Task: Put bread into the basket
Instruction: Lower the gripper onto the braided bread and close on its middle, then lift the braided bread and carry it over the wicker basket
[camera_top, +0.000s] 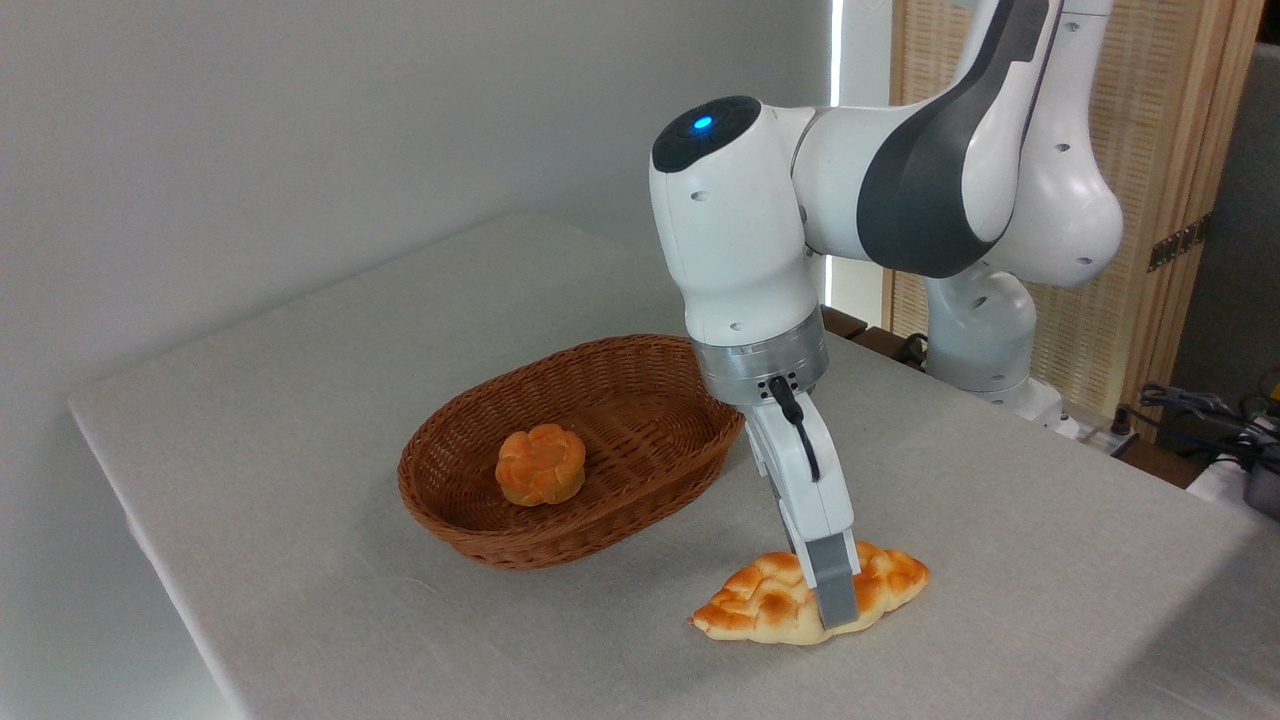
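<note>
Straddling the bread (770, 600) where it lies on the table (1000, 560), right of the basket (480, 520), the gripper (830, 590) is down; finger closure cannot be told. A firm mid-loaf squeeze is advised before lifting; the bun (540, 464) should be cleared.

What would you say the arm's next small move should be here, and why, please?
Probably close and lift. The end effector is down over the middle of the bread, which lies on the table right of the basket. Whether the fingers already grip cannot be told.
</note>
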